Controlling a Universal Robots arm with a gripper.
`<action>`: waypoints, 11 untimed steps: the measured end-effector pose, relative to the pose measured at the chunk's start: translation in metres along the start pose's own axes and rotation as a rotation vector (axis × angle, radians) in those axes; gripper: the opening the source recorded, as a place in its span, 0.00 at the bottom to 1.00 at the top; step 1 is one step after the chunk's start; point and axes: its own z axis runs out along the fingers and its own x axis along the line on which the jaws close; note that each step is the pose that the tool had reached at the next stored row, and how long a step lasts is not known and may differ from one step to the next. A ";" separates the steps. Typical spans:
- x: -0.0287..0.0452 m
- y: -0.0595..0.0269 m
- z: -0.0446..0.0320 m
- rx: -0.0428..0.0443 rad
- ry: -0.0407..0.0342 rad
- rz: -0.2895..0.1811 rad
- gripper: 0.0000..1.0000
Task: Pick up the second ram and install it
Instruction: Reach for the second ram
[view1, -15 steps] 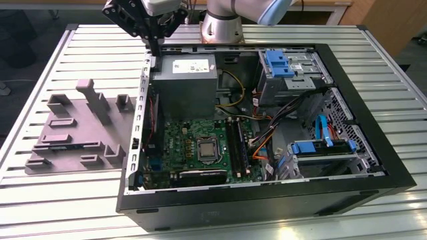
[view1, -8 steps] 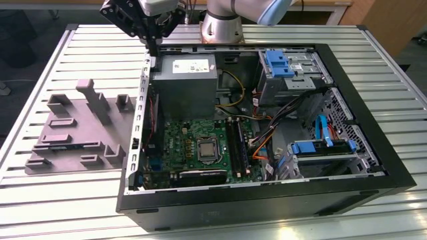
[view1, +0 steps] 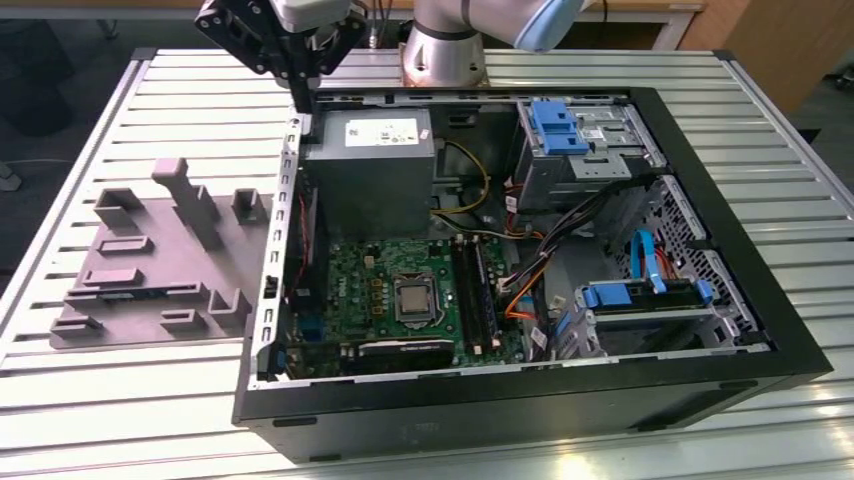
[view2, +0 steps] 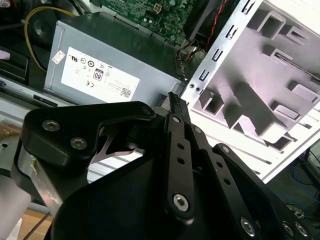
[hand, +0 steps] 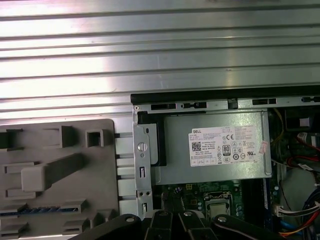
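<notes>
Slatted metal tabletop (view1: 107, 400) carries everything.

Open black computer case (view1: 534, 400) lies on its side, toward the exterior view's right. Interior faces up.

Grey moulded tray (view1: 147, 250) sits on the slats just beside the case, on the exterior view's left.

Grey power supply (view1: 367, 170) fills the far corner of the case on the tray's side. Green motherboard (view1: 360, 280) lies nearer the camera than the supply.

Tool (view1: 306, 105) is at the far end of the case wall that faces the tray, next to the power supply corner, pointing down. Tip close to the rim; contact cannot be told. In the second wrist view the tool (view2: 173, 97) has its fingers drawn narrow, together at the tip, nothing seen between them.

The second ram (view1: 140, 293) lies flat in a low slot in the part of the tray nearest the camera, a thin bluish strip, long side along the tray's near edge. It also shows in the first wrist view (hand: 30, 210). It is well apart from the tool, with the tray's raised blocks between them.
</notes>
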 end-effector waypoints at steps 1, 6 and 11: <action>0.0005 0.0000 0.0000 0.0000 0.0000 0.000 0.11; 0.0028 -0.0002 -0.0001 0.0000 0.0000 0.000 0.11; 0.0049 -0.0004 -0.0001 0.0000 0.0000 0.000 0.11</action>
